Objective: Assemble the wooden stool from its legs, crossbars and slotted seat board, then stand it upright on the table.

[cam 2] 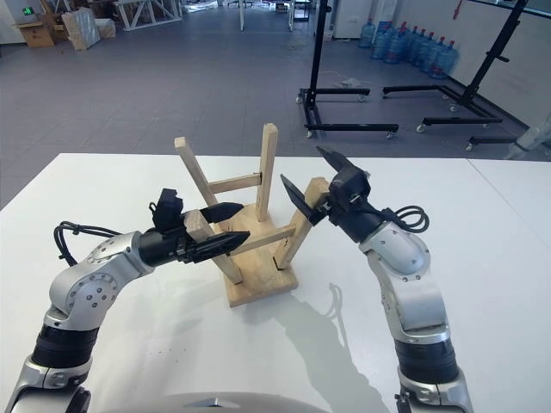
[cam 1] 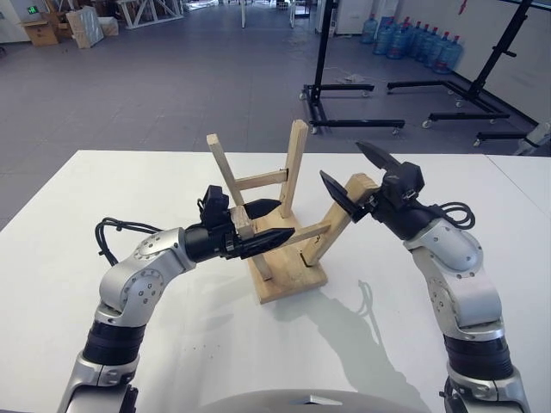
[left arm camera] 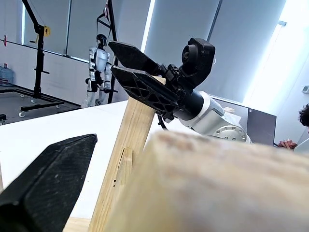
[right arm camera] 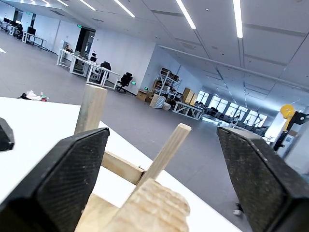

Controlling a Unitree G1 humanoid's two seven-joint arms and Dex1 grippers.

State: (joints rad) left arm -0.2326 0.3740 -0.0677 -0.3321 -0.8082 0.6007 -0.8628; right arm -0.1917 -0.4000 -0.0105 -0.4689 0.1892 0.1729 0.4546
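Observation:
The wooden stool (cam 1: 297, 275) lies upside down on the white table (cam 1: 86, 206), seat board flat and legs pointing up. Crossbars (cam 1: 258, 181) link the legs. My left gripper (cam 1: 280, 222) is open and straddles the near left leg (cam 1: 245, 225); the left wrist view shows a gap between one finger (left arm camera: 48, 188) and the wood. My right gripper (cam 1: 341, 159) stands open around the top of the near right leg (cam 1: 357, 185). In the right wrist view that leg's end (right arm camera: 149, 208) sits between the two fingers (right arm camera: 63, 174).
The table's far edge runs just behind the stool, with a second white table (cam 1: 525, 172) to the right. Black wheeled stands (cam 1: 353, 120) and water bottles (cam 1: 413, 39) are on the floor beyond. Bare tabletop lies on both sides of the stool.

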